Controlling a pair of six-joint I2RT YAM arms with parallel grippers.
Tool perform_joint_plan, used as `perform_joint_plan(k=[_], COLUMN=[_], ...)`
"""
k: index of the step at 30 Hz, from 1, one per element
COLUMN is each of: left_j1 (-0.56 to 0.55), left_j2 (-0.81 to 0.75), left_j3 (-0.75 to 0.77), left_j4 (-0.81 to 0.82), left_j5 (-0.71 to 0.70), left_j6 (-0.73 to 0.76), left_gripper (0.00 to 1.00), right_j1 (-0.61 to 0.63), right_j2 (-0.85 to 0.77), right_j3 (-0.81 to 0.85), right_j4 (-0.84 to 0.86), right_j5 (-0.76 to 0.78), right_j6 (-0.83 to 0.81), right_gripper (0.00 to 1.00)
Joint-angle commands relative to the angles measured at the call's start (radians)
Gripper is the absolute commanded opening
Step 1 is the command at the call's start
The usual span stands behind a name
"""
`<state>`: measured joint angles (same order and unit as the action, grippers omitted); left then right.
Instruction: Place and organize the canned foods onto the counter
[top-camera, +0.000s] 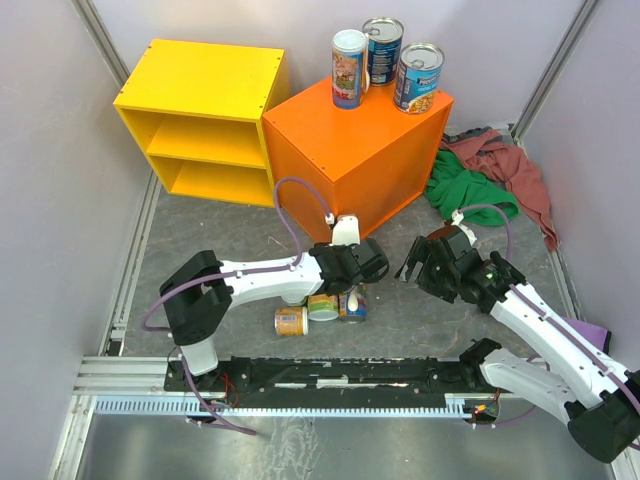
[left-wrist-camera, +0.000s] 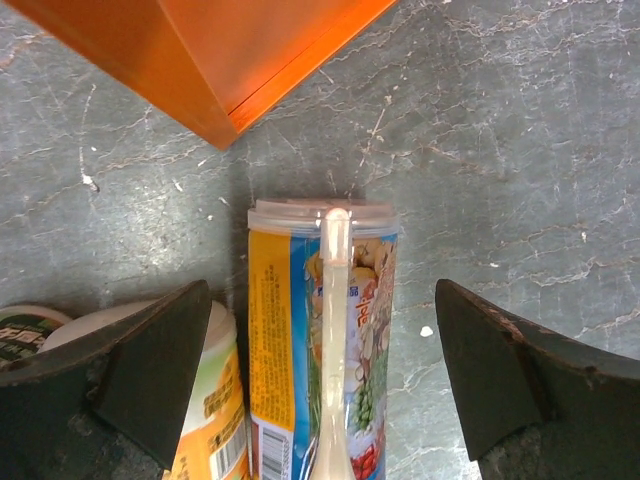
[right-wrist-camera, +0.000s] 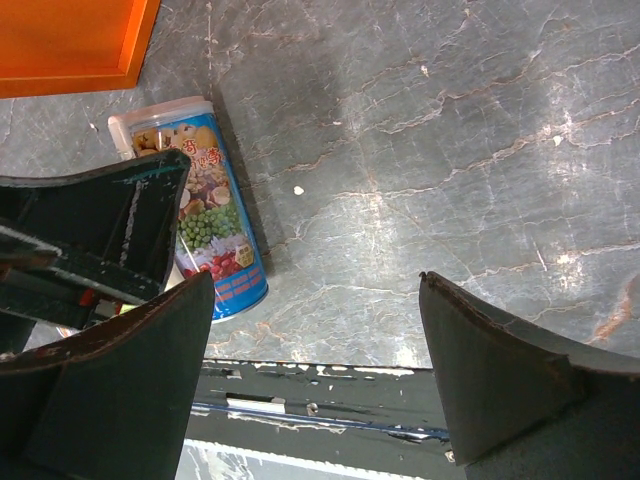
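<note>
You're on a pickup: left gripper, jaws wide, straddles the fallen tall can near the counter; close next. Right gripper gapes empty.

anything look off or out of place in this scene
A tall blue-labelled tin lies on its side on the grey surface below the left end effector, unlike the three upright tins on the orange box cabinet. Crumpled green and red cloths sit heaped beside that cabinet.
</note>
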<state>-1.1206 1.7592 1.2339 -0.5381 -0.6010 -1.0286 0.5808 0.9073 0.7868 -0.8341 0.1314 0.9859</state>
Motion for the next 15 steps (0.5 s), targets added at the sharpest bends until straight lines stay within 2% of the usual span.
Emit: perform_joint_plan(k=[1,15], left_j1=[0.001,0.000], left_j2=[0.025,0.096], left_j3=[-0.028,-0.082], left_j4=[0.080,0.131], left_j5=[-0.007,0.050], left_j6=[-0.043,-0.054], left_gripper=[0.99,0.99], right_j1=[0.002,0.003], right_j2=[-0.014,-0.034], right_j3=[0.008,-0.003], right_j4=[0.014,-0.010], right_j5=[-0.004,-0.002], right_j6=[-0.016,-0.018], right_gripper=[0.91,0.90])
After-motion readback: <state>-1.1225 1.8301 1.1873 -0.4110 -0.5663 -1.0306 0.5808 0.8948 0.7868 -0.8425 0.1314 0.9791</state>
